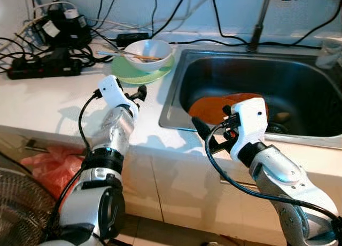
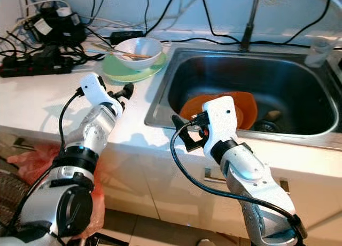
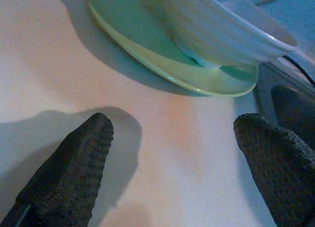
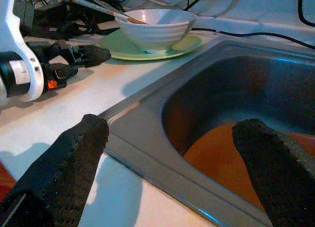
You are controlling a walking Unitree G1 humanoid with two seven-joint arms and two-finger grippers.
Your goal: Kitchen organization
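A white bowl with chopsticks across it sits on a pale green plate on the white counter, just left of the steel sink. An orange plate lies in the sink basin. My left gripper hovers low over the counter a little short of the green plate, open and holding nothing. My right gripper is over the sink's front rim near its left corner, open, with the orange plate beyond its fingers.
Power strips, adapters and tangled black cables crowd the back left of the counter. A tap pipe rises behind the sink and a cup stands at its far right. A red plastic bag and a fan grille sit on the floor at left.
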